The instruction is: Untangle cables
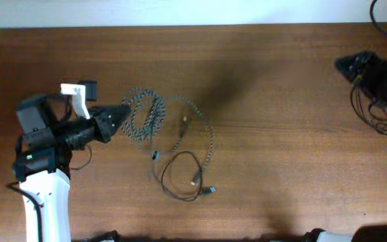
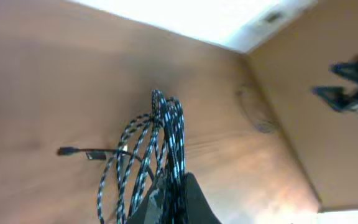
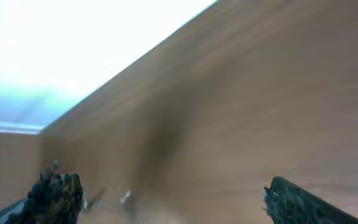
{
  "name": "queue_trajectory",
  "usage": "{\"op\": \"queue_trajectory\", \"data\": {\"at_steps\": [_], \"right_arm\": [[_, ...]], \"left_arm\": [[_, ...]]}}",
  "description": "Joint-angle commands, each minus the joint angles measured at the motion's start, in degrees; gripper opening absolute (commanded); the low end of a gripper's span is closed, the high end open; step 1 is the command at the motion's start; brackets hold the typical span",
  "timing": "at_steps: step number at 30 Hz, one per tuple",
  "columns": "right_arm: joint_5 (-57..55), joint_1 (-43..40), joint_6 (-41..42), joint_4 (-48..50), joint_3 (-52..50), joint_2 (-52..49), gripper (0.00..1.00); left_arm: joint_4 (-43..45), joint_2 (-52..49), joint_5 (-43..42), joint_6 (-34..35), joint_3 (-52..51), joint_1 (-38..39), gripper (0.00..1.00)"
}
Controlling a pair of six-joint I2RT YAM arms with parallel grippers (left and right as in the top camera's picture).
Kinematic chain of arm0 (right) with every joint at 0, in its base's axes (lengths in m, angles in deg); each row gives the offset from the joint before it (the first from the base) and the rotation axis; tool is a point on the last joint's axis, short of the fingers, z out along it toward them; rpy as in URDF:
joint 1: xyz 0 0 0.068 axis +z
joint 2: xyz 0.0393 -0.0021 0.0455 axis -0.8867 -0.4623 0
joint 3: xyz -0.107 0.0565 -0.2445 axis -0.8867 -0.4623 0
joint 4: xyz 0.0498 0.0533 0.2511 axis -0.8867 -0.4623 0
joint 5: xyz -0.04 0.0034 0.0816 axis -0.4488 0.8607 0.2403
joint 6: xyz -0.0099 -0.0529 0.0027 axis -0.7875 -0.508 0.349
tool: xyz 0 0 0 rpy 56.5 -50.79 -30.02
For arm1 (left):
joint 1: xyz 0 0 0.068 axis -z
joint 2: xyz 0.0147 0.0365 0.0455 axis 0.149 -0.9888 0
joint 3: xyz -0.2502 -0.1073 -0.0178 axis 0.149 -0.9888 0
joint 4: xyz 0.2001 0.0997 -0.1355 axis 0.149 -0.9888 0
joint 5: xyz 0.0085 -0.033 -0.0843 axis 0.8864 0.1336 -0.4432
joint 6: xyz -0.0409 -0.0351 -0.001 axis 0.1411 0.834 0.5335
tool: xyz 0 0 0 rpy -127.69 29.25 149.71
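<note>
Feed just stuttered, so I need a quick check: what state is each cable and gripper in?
left gripper: shut on the bunched loops of the speckled cord.
right gripper: open, empty, far from both cords.
speckled cord: bunched at the left gripper, one strand trailing loose across the table.
thin black cord: loose loop on the table, not gripped.

Black-and-white speckled cord, plain black cord, brown wood-grain table.
</note>
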Motion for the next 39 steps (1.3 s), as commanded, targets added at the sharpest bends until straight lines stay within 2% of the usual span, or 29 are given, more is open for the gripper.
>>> {"op": "queue_trajectory", "data": {"at_steps": [1, 3, 4, 5, 6, 7, 8, 10, 11, 13, 14, 15, 17, 18, 19, 20, 21, 22, 23, 24, 26, 27, 29, 30, 31, 33, 36, 38, 39], "right_arm": [[8.07, 6.40, -11.30, -9.84, 0.46, 8.00, 0.95], [9.16, 13.40, -13.33, -15.45, 0.42, 8.92, 0.95], [10.25, 20.57, -13.92, -17.77, 0.00, 8.76, 0.93], [10.34, 24.11, -13.90, -17.68, -0.44, 8.76, 0.89], [10.08, 29.97, -13.90, -16.81, -1.22, 8.70, 0.80], [9.92, 37.83, -13.64, -13.20, -3.54, 8.66, 0.75], [9.68, 42.71, -13.49, -8.57, -6.08, 8.52, 0.74], [6.38, 51.41, -5.33, 5.55, -13.53, 7.28, 0.75], [6.25, 55.17, -1.40, 13.25, -17.31, 6.27, 0.75], [5.55, 60.30, 0.00, 21.46, -20.63, 4.90, 0.75], [0.76, 63.52, 2.32, 23.91, -20.85, 3.48, 0.75], [-2.71, 65.88, 4.76, 25.38, -20.85, 2.21, 0.79], [-3.45, 69.57, 6.75, 29.07, -20.85, -0.15, 0.78], [-3.93, 71.54, 8.94, 31.71, -20.85, -1.81, 0.77], [-5.97, 72.65, 11.45, 32.57, -20.85, -3.13, 0.71], [-7.82, 73.05, 12.87, 32.57, -20.85, -4.02, 0.64], [-9.44, 73.05, 13.25, 32.81, -20.85, -4.87, 0.42], [-10.36, 73.05, 13.22, 32.81, -20.85, -4.90, 0.31], [-10.99, 73.02, 13.22, 32.76, -20.85, -4.90, 0.13], [-11.89, 72.87, 13.20, 32.76, -20.85, -4.87, 0.04], [-13.53, 68.15, 10.93, 31.02, -20.33, -1.92, 0.04], [-13.55, 64.94, 9.25, 27.04, -18.71, 0.39, 0.04], [-12.44, 54.53, 4.46, 15.26, -11.67, 8.48, 0.04], [-12.48, 49.31, 2.84, 11.10, -8.28, 12.59, 0.04], [-12.66, 45.51, 1.95, 9.66, -6.40, 15.96, 0.04], [-12.68, 38.62, 1.01, 9.55, -4.52, 22.23, 0.04], [-13.40, 36.22, -4.24, 9.60, 3.28, 24.22, 0.04], [-20.57, 36.22, -4.22, 6.23, 12.68, 20.79, 0.04], [-30.29, 36.22, -4.26, 1.20, 17.84, 18.56, 0.04]], "left_arm": [[7.15, 0.33, -18.32, -2.58, 0.46, -0.20, 0.00], [11.26, 0.31, -21.27, -2.56, 0.46, -0.20, 0.00], [12.13, 0.31, -21.29, -2.54, 0.46, -0.20, 0.00], [12.11, 0.31, -21.27, -2.51, 0.46, -0.20, 0.00], [12.09, 0.31, -21.29, -2.51, 0.46, -0.20, 0.00], [12.09, 0.31, -21.24, -2.23, 0.46, -0.20, 0.00], [12.11, 0.31, -21.07, -0.39, 0.46, -0.20, 0.00], [12.11, 0.31, -21.00, 2.69, 0.46, -0.20, 0.00], [12.07, 0.31, -17.05, 9.62, 0.46, -0.20, 0.00], [12.07, 0.31, -6.69, 24.44, 0.46, -0.20, 0.00], [12.13, 0.31, -3.89, 31.67, 0.46, -0.20, 0.00], [12.11, 0.31, -3.87, 34.67, 0.46, -0.20, 0.00], [12.07, 0.31, -4.09, 35.71, 0.46, -0.20, 0.00], [12.04, 0.31, -4.55, 37.44, 0.46, -0.17, 0.00], [12.04, 0.31, -4.52, 39.82, 0.46, -0.15, 0.00], [12.04, 0.31, -4.52, 39.98, 0.46, -0.15, 0.00], [11.85, 0.31, -4.55, 39.95, 0.46, -0.15, 0.00], [11.87, 0.31, -4.55, 39.95, 0.46, -0.15, 0.00], [11.87, 0.31, -4.50, 39.93, 0.46, -0.15, 0.00], [11.87, 0.31, -4.48, 39.52, 0.46, -0.15, 0.00], [8.20, 0.31, -3.39, 25.77, 0.46, -0.15, 0.00], [4.31, 0.31, 2.16, 19.71, 0.46, -0.15, 0.00], [-6.93, 0.31, 28.50, 17.79, 0.44, -0.15, 0.00], [-9.88, 0.28, 35.47, 17.77, 0.44, -0.15, 0.00], [-10.95, 0.31, 38.21, 17.77, 0.44, -0.15, 0.00], [-11.08, 0.31, 38.58, 17.77, 0.44, -0.15, 0.00], [-11.19, 0.31, 38.56, 17.77, 0.42, -0.15, 0.00], [-11.34, 0.31, 38.58, 17.77, 0.37, -0.15, 0.00], [-11.56, 0.31, 38.60, 17.75, 0.33, -0.15, 0.00]]}}
